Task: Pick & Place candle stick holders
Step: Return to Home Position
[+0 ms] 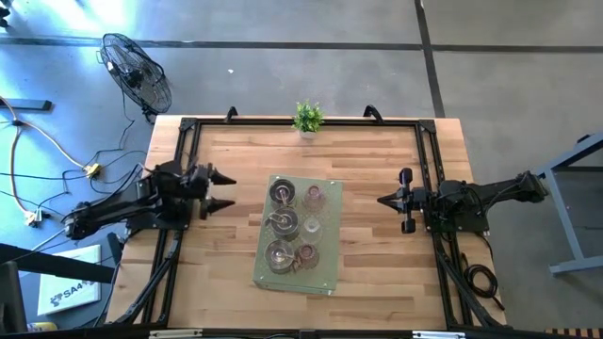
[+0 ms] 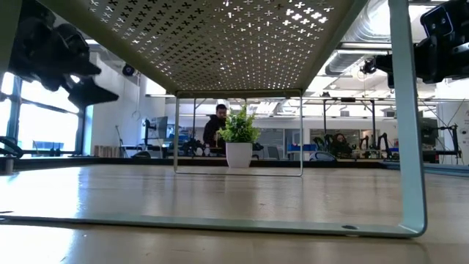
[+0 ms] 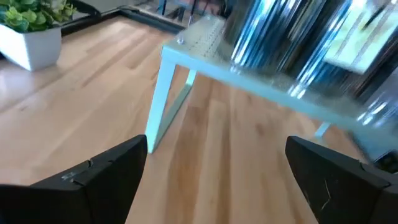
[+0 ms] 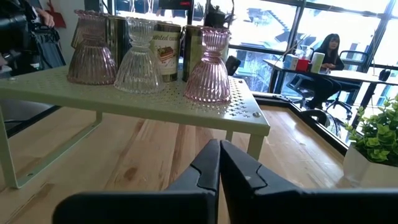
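Six candle stick holders stand on a pale green perforated shelf [image 1: 326, 279] in the middle of the table. Three are shiny silver [image 1: 282, 192] [image 1: 283, 222] [image 1: 280, 252], and three are ribbed glass cups [image 1: 313, 197] [image 1: 312, 225] [image 1: 306, 252]. In the right wrist view the cups show as pink [image 4: 90, 46], clear [image 4: 138, 56] and pink [image 4: 210, 59]. My left gripper [image 1: 221, 191] [image 3: 217, 144] hangs open above the table, left of the shelf, pointing at it. My right gripper [image 1: 382, 200] [image 4: 219, 144] is shut, right of the shelf, holding nothing.
A small green plant in a white pot [image 1: 307, 118] [image 2: 238, 143] stands at the table's far edge. Black frame rails [image 1: 188, 132] run along the table's sides. The shelf stands on thin legs [image 2: 407, 147], with bare wood around it. People sit in the room behind [image 4: 328, 46].
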Controlling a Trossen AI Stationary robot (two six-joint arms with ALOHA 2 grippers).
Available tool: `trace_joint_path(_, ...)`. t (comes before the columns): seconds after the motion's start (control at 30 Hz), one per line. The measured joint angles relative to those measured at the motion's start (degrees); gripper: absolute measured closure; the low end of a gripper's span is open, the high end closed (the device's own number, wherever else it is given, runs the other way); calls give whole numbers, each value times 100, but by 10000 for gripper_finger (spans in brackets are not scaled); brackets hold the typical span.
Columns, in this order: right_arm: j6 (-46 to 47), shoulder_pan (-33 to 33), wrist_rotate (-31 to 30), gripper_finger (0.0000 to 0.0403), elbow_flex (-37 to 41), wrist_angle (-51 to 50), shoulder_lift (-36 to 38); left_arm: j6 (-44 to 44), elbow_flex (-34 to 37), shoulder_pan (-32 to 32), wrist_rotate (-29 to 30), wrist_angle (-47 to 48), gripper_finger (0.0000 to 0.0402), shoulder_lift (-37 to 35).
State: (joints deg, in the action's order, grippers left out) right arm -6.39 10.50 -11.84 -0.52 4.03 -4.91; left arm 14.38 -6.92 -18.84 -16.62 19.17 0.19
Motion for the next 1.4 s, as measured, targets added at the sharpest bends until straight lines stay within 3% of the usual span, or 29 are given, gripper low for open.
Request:
trace_joint_path(0.27, 0, -1, 0, 396, 1, -17, 0, -1228, -21, 540, 702, 43, 25, 24)
trace_joint_path(0.57, 0, -1, 0, 396, 1, -22, 0, -1268, -22, 1487, 781, 39, 25, 17)
trace_joint_path(0.77, 0, 0, 0, 396, 1, -24, 0, -1564, -20, 2094, 1204, 33, 25, 17)
trace_joint_path(1.23, 0, 0, 0, 395, 1, -26, 0, -1575, -23, 2278, 1242, 57, 25, 17)
trace_joint_path(1.4, 0, 0, 0, 398, 1, -26, 0, -2364, -31, 2464, 1232, 413, 41, 19)
